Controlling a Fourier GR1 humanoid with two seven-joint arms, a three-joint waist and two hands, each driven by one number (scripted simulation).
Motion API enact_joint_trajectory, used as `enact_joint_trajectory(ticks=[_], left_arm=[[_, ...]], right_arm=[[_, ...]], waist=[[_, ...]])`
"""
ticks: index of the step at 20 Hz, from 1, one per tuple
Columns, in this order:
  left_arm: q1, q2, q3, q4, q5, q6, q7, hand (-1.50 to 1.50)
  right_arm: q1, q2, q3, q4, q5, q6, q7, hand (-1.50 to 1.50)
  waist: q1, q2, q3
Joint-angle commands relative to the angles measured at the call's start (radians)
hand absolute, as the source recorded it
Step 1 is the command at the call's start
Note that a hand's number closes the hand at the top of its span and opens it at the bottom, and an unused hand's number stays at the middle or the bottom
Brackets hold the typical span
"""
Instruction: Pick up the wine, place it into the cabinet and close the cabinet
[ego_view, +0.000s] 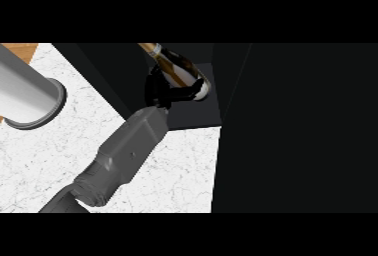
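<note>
The wine bottle (176, 66) is dark with a gold neck and a pale label. It leans inside the open black cabinet (196, 114), neck toward the upper left and base at the lower right. My left hand (157, 89) has its black fingers curled round the bottle's lower body from the left, hiding part of it. The grey forearm (122, 155) runs up from the lower left edge across the counter into the cabinet opening. I cannot tell whether the bottle's base rests on the cabinet floor. My right hand does not show.
A large pale grey cylinder (29, 95) lies at the left on the white marble counter (177, 170). The cabinet's black door (295, 125) fills the right side of the view. A wooden surface (22, 50) shows at the top left corner.
</note>
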Motion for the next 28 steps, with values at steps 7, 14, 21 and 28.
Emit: enact_joint_trajectory(ticks=[7,14,21,28], left_arm=[[0.053,0.000,-0.096,-0.052,0.064,0.017,-0.015,1.50],[0.118,0.000,-0.167,-0.129,0.148,0.050,-0.071,1.50],[0.072,0.000,-0.172,-0.144,0.251,0.103,-0.112,-1.50],[0.041,0.000,-0.204,-0.122,0.314,0.127,-0.119,-1.50]], right_arm=[[-0.068,-0.011,-0.037,0.036,-0.033,-0.002,0.008,-1.50],[-0.033,0.010,0.028,0.018,-0.014,0.002,0.002,-1.50],[-0.054,0.012,0.021,0.052,0.001,0.003,-0.024,-1.50],[-0.029,0.013,0.032,0.035,0.009,0.000,-0.016,-1.50]], waist=[[-0.025,0.006,0.000],[-0.055,0.007,-0.001],[-0.046,0.009,0.000],[-0.044,0.007,0.000]])
